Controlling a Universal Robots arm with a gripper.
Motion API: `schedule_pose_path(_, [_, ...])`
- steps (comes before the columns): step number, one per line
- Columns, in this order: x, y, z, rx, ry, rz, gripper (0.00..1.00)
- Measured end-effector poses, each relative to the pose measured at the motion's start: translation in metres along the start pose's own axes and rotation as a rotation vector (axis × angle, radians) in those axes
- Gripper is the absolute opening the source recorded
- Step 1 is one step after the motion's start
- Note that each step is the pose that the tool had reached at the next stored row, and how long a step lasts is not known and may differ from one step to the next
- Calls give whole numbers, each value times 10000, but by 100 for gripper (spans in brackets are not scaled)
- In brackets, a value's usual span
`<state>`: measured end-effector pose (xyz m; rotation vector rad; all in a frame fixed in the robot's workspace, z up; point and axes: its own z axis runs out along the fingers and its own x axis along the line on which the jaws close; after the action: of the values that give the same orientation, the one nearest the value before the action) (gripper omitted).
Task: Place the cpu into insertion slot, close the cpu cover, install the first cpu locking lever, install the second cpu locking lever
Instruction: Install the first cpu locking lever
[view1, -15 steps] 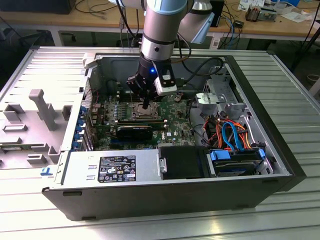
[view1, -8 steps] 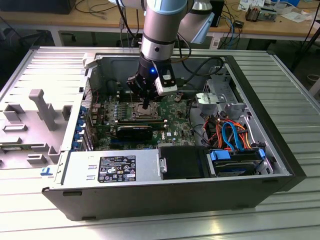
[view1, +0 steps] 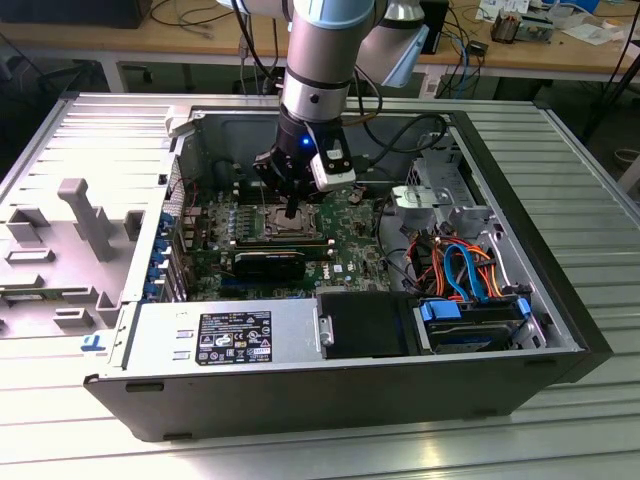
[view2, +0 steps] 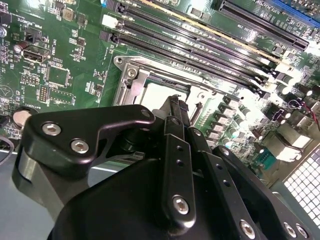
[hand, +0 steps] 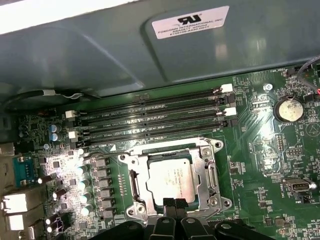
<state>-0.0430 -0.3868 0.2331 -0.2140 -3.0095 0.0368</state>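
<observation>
The small silver-grey square cpu (hand: 170, 177) lies in the silver-rimmed insertion slot (hand: 124, 159), with the thin silver windowed cpu cover (hand: 199, 172) down over it. The black claw (hand: 172, 203), pinched narrow and empty, hangs at the slot's edge. The lever-locking step seems in hand, demanding fine alignment.

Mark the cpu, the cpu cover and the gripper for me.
cpu (hand: 170, 179): first wrist view, middle of its silver-grey top.
cpu cover (hand: 202, 175): first wrist view, frame bar beside the cpu.
gripper (hand: 174, 202): first wrist view, between its fingertips.
</observation>
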Motion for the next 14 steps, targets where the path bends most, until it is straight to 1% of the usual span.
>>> schedule_pose_path(14, [0,0,0,37,-10,-297,11])
